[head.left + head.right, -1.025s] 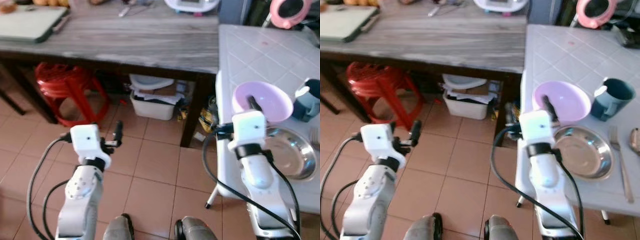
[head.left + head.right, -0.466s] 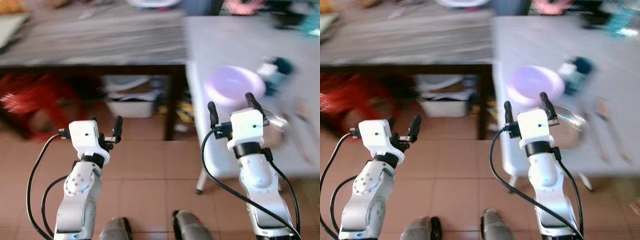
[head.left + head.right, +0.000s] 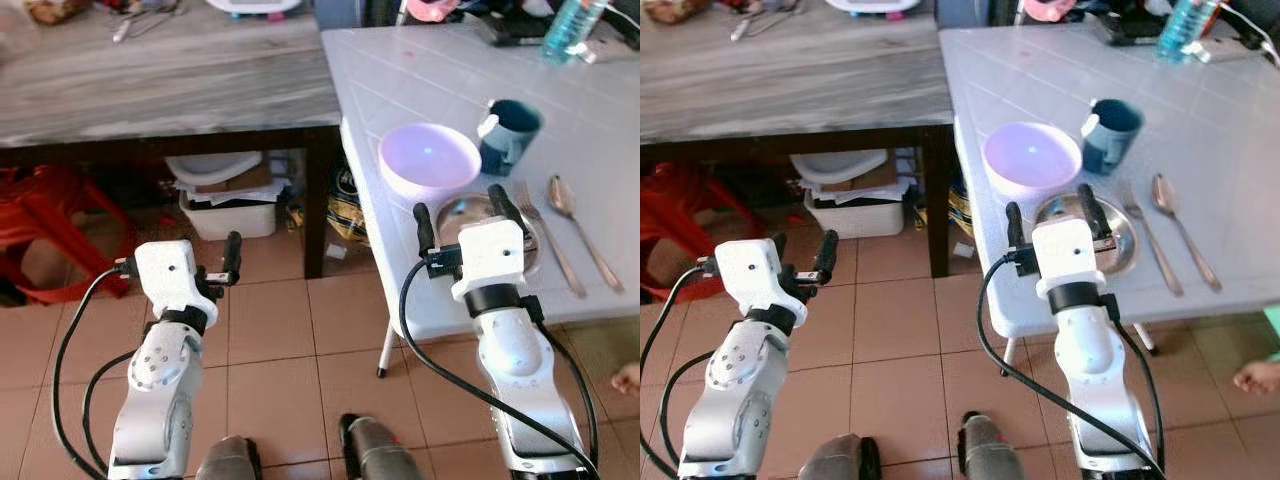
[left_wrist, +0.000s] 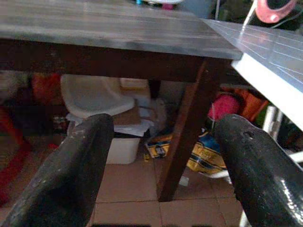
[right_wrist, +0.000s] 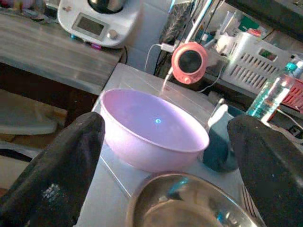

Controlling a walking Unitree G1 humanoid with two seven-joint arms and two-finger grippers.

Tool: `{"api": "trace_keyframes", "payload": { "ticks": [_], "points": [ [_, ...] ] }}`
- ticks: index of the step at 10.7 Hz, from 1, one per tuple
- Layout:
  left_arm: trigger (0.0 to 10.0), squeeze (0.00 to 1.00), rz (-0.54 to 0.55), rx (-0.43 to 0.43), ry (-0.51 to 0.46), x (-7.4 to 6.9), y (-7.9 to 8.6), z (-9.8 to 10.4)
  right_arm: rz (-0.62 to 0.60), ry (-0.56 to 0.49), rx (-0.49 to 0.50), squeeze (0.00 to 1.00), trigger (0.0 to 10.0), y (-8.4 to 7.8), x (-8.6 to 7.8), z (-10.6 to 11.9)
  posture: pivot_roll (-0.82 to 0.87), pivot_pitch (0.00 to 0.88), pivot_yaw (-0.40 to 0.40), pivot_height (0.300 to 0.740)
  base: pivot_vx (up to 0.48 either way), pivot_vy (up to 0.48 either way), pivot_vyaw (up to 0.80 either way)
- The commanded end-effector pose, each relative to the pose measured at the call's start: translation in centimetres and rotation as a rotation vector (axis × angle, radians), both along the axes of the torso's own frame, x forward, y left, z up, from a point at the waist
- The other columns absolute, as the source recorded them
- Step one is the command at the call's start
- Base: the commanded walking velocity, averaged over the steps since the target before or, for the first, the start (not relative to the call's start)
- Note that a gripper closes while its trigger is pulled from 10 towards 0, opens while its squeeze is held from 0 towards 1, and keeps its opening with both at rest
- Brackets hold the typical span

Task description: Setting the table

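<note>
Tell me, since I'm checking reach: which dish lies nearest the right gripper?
The steel plate, directly under the open right gripper; the pink bowl sits beyond it.

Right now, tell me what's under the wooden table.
Under the wooden table sit a white bin stuffed with papers and cardboard, a red stool, and a yellow-and-black bag by its leg. Anything further back is in shadow.

Two silver, rounded arms with white boxy wrist housings, each tipped by an end effector of two long black fingers: left, right. Black cables looping alongside. Dark grey feet below.
</note>
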State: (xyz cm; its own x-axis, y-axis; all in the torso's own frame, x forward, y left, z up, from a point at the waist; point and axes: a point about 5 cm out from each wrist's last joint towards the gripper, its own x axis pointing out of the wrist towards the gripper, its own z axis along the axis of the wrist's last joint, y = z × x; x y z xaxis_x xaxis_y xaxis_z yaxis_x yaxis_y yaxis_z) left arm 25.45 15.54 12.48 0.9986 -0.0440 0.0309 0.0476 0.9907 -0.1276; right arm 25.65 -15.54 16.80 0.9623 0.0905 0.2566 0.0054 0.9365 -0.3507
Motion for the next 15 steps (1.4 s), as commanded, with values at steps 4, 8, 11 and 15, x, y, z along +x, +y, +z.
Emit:
{"api": "trace_keyframes", "payload": {
  "ticks": [4,8,11,15],
  "points": [
    [10.0,0.0,0.005,-0.001,0.005,0.0,0.1,-0.1,0.016,0.011,0.007,0.0,10.0,0.0,0.0,-0.1,-0.05,0.176,-0.001,0.74,0.0,-0.48,0.0],
    [10.0,0.0,0.039,-0.007,-0.002,-0.4,0.5,0.1,0.047,0.009,0.0,0.0,10.0,0.6,0.1,0.0,-0.03,0.181,-0.007,0.74,0.0,-0.325,0.0],
    [10.0,0.0,0.111,-0.093,0.097,-1.1,1.1,-0.8,0.029,0.058,0.058,0.0,10.0,0.2,-0.1,-0.7,-0.04,0.179,0.0,0.74,0.0,0.0,0.0],
    [10.0,0.0,0.144,-0.01,-0.015,0.1,1.0,0.0,0.066,0.127,0.186,0.0,10.0,0.1,0.5,-1.2,-0.05,0.187,0.003,0.74,0.0,0.0,0.12]
  ]
}}
